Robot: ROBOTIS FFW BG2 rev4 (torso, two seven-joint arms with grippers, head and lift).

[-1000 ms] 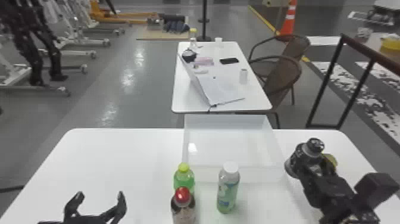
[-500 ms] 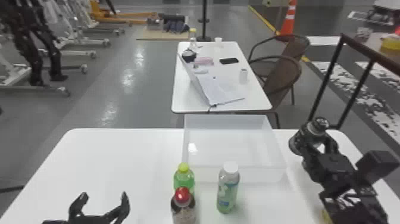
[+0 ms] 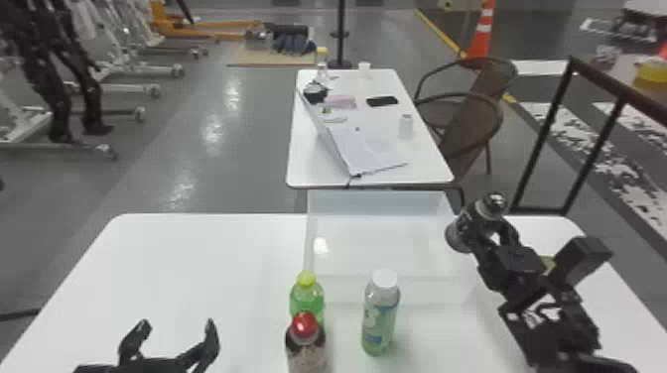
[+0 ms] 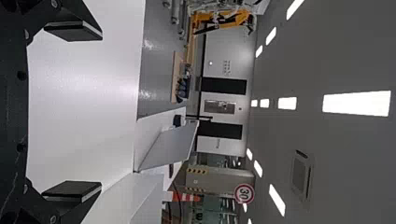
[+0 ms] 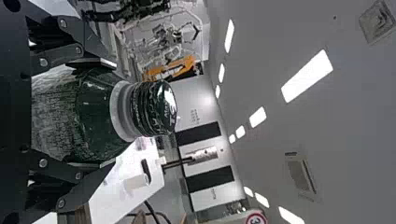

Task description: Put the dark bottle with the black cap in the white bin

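The white bin (image 3: 384, 244) sits mid-frame. Lower left, the left gripper (image 3: 177, 326) is open. At right, the right gripper (image 5: 112, 113) hugs the dark bottle (image 3: 461, 232); bring it left over the bin, then down softly, black cap (image 3: 495, 201) up.

The white table (image 3: 427, 161) stands on a glossy grey floor (image 3: 248, 144), with brown chairs (image 3: 476, 131) along its right side. Beyond it are an orange traffic cone (image 3: 481, 37) to the right and an orange cart (image 3: 213, 31) to the left. A pale wall (image 4: 224, 56) rises farther behind the table, and bright ceiling lights (image 4: 357, 103) run above.
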